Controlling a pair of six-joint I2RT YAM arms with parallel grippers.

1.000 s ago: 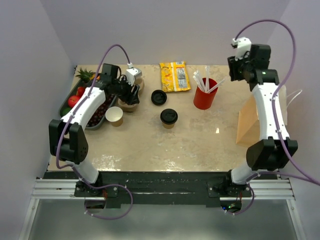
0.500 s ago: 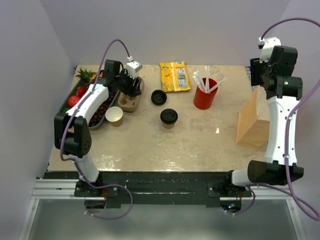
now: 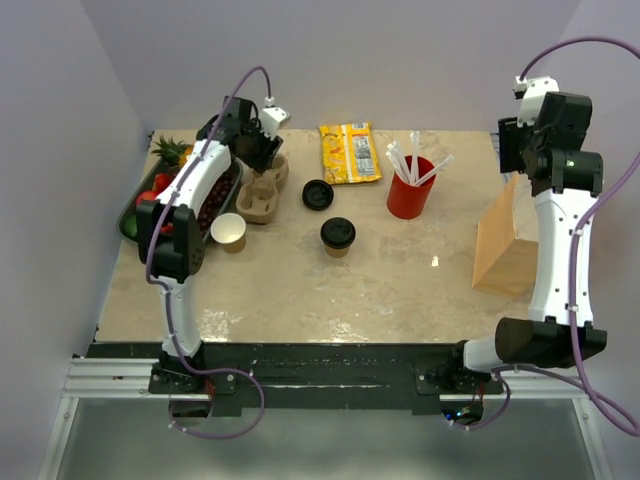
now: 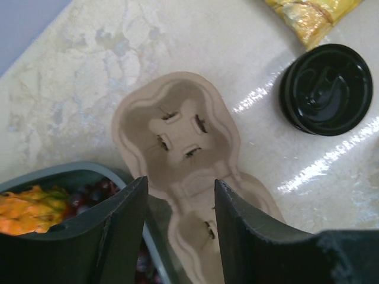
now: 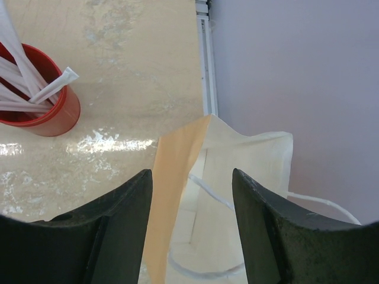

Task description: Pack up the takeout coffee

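Note:
The takeout coffee, a brown cup with a black lid, stands upright mid-table, away from both grippers. A tan pulp cup carrier lies at the back left; it fills the left wrist view. My left gripper hovers open and empty above the carrier. A brown paper bag stands open at the right edge. My right gripper is open and empty above the bag's mouth; the bag's white inside shows between the fingers.
A loose black lid lies next to the carrier, also in the left wrist view. A lidless paper cup, a fruit tray, a yellow snack packet and a red cup of straws stand around.
My left gripper has moved toward the table's back. My right arm swung right over the bag a second ago and has since slowed.

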